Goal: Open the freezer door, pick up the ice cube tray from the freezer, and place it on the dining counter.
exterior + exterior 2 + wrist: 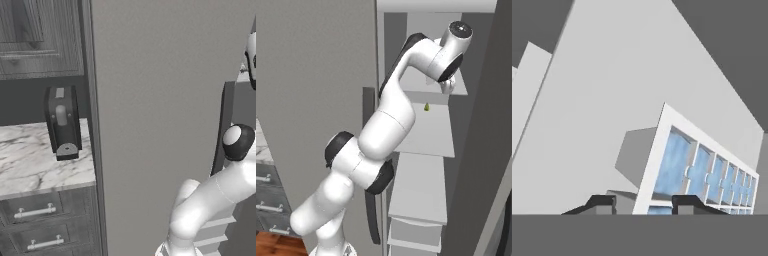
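Nearest the hand camera, the gripper [644, 204] is seen with its two fingertips spread either side of the pale rim of the ice cube tray [699, 170], apparently set for a pinch not yet closed. One tray is counted, lying on a white shelf inside the freezer [421, 135]. Farther off, the freezer door [155, 125] is swung wide, presumably to admit the arm.

I have the arm raised high and bent forward at the elbow, wrist turned downward. My gripper [643, 202] shows its two dark fingertips [602, 202] spread apart (nothing pinched between them).
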Available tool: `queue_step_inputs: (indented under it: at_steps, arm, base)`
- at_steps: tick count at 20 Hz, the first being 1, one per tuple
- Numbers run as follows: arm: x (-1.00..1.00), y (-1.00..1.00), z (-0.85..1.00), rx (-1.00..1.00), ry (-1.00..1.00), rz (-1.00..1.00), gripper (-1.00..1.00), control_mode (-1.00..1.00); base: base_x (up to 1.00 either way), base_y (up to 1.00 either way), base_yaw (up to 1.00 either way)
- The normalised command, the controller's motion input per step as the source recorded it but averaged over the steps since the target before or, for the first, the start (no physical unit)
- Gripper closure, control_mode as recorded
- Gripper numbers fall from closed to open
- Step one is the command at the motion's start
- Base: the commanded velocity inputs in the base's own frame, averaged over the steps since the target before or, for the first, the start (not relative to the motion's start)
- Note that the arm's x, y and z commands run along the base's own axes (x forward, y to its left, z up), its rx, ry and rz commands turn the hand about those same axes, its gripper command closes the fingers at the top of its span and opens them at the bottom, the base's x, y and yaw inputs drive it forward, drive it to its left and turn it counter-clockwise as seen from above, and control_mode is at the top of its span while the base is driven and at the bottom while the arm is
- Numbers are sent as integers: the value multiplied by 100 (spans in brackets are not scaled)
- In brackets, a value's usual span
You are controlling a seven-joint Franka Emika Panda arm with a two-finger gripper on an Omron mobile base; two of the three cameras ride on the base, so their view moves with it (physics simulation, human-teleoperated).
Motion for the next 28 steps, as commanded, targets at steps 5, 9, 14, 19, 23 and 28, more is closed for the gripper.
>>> queue_step_inputs:
  at_steps: [5, 9, 14, 19, 23, 28]
  arm:
    - [-40, 0, 3, 0, -1, 0, 100, -100]
    - [-85, 5, 0, 0, -20, 0, 100, -100]
    - [-100, 15, 0, 0, -34, 0, 100, -100]
    - [-100, 19, 0, -1, -30, 0, 100, -100]
    - [-100, 35, -1, -4, -25, 0, 100, -100]
    - [-100, 33, 0, -6, -33, 0, 100, -100]
  base:
    - [0, 0, 0]
    - [0, 0, 0]
    - [0, 0, 0]
    - [0, 0, 0]
    - [0, 0, 0]
    - [0, 0, 0]
